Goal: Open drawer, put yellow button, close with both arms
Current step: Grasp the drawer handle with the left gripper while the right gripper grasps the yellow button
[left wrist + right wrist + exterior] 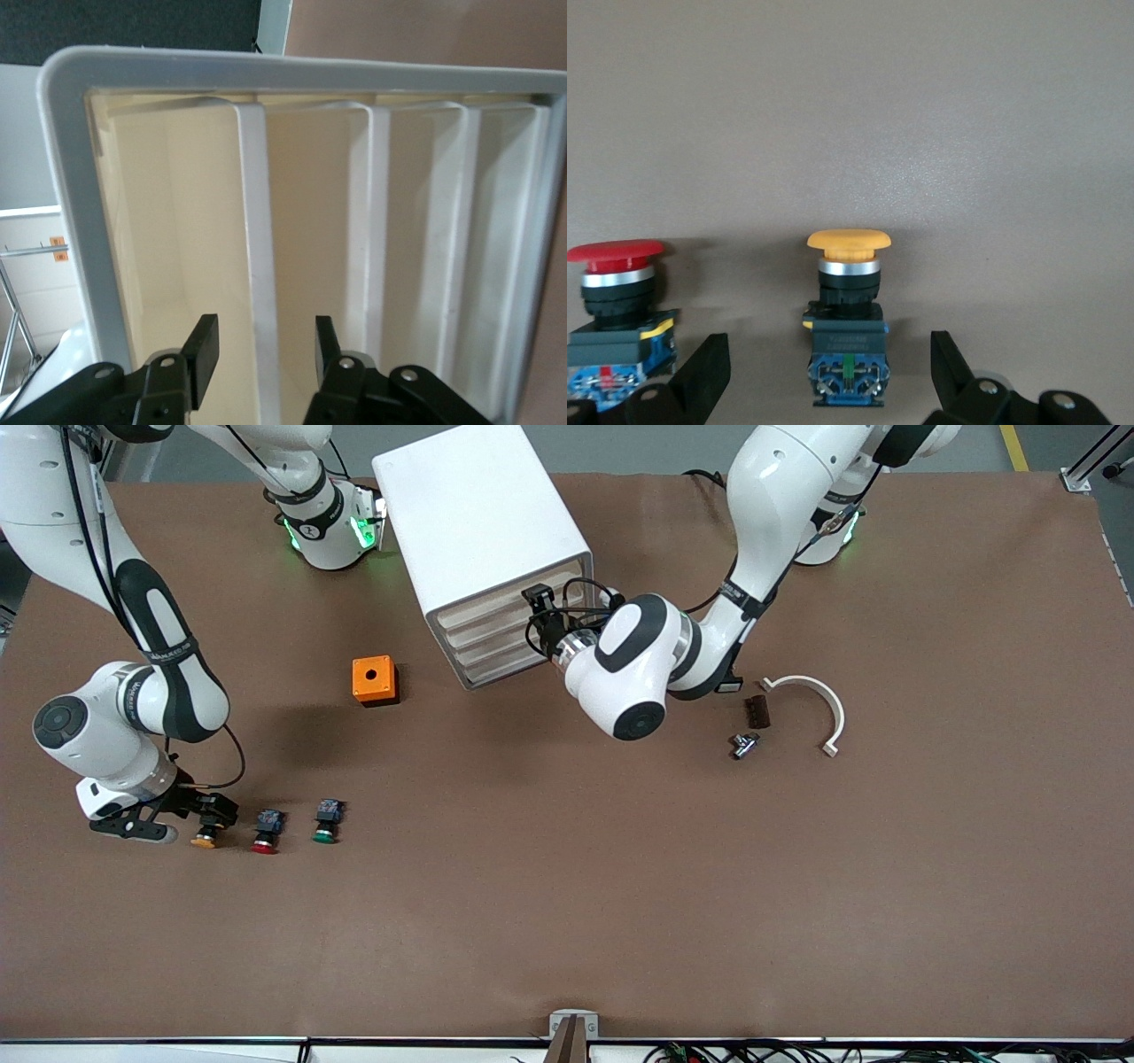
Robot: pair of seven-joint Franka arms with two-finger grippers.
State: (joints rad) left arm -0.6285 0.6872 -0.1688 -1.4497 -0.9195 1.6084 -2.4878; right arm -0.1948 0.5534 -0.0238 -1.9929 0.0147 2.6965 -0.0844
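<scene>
The white cabinet (478,531) stands near the arms' bases with all its drawers (496,638) pushed in. My left gripper (538,627) is at the cabinet's front. In the left wrist view it (264,341) is open, its fingers on either side of a white ridge (255,230) of a cream drawer front, without touching it. The yellow button (205,838) lies on the table at the right arm's end. My right gripper (213,813) is low over it. In the right wrist view it (830,372) is open, with the yellow button (849,310) between its fingers.
A red button (266,833) and a green button (326,822) lie beside the yellow one; the red one also shows in the right wrist view (616,301). An orange box (375,680) sits by the cabinet. A white curved piece (823,689), a dark block (757,711) and a metal part (744,744) lie toward the left arm's end.
</scene>
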